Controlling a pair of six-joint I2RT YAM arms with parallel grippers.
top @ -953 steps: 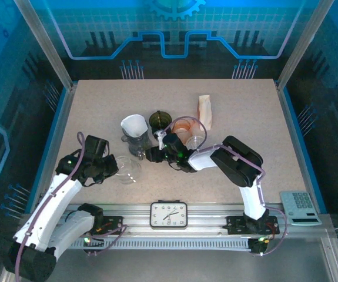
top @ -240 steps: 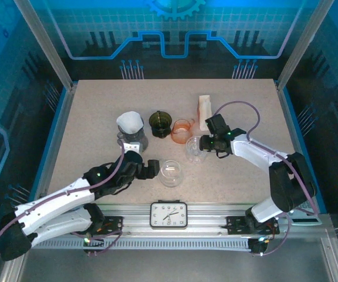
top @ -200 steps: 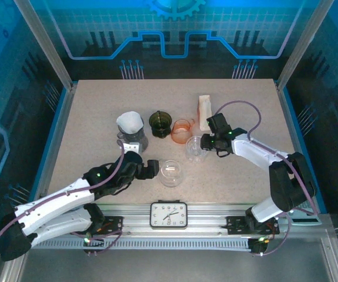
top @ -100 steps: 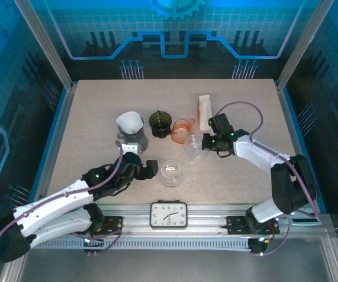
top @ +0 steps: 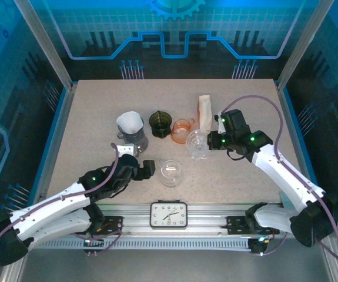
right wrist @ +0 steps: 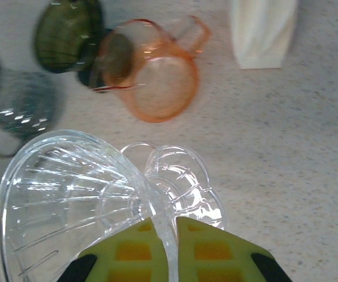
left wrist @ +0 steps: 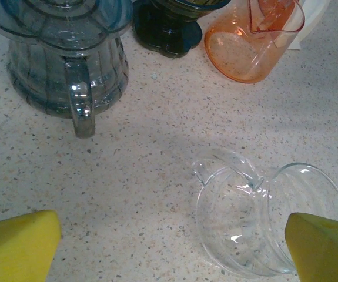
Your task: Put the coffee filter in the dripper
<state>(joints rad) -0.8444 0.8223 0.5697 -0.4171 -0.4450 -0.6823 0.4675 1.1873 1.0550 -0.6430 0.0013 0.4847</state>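
**Dripper seating ahead of filter insertion**

Right pincer [right wrist: 166, 242] pinches the wall of the clear ribbed glass dripper [right wrist: 63, 194], one pad inside and one outside. The dripper hangs tilted near the orange glass pitcher [right wrist: 157, 82].

Judged step: stand the dripper upright on the clear glass cup. Lower it until the base flange sits flat, away from the pitcher. Release only when level, since a tilted release risks a roll.

The white paper cone filter [top: 131, 121] sits in the grey handled glass vessel [top: 135, 141], well apart from the dripper.

Left pincer [left wrist: 169, 247] is spread wide and grips nothing. The clear glass cup [left wrist: 257, 223] stands upright close to one fingertip.

Count:
- Pincers: two.
- Clear dripper: one.
- Dark green glass vessel [top: 160, 121]: one.
- Orange pitcher: one.
- Grey vessel: one.
- Cone filter: one.
- Clear cup: one.
- White flat pack [top: 205, 111]: one.
- Clock [top: 169, 214]: one.
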